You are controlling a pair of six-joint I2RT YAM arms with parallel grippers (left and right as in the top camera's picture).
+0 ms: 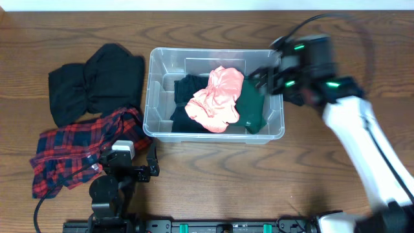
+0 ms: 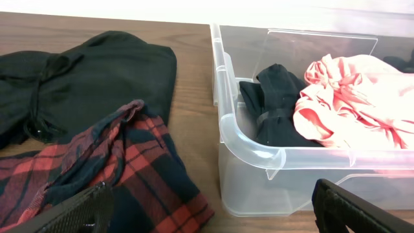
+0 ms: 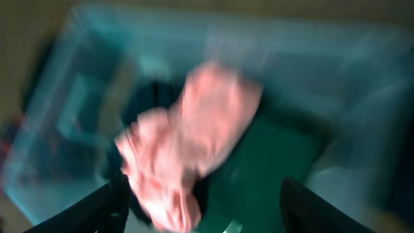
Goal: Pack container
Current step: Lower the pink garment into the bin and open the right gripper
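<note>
The clear plastic container (image 1: 155,123) stands mid-table and holds a black garment (image 1: 184,94), a pink garment (image 1: 217,97) and a dark green garment (image 1: 251,107). It also shows in the left wrist view (image 2: 246,142) and, blurred, in the right wrist view (image 3: 362,77). My right gripper (image 1: 270,77) hovers over the container's right end, open and empty, above the pink garment (image 3: 187,142) and the green one (image 3: 272,162). My left gripper (image 1: 126,165) rests near the front edge, open and empty, by a red plaid shirt (image 2: 129,175).
A black garment (image 1: 97,81) lies left of the container, with the red plaid shirt (image 1: 81,149) in front of it. The right arm's white link (image 1: 369,149) reaches over the table's right side.
</note>
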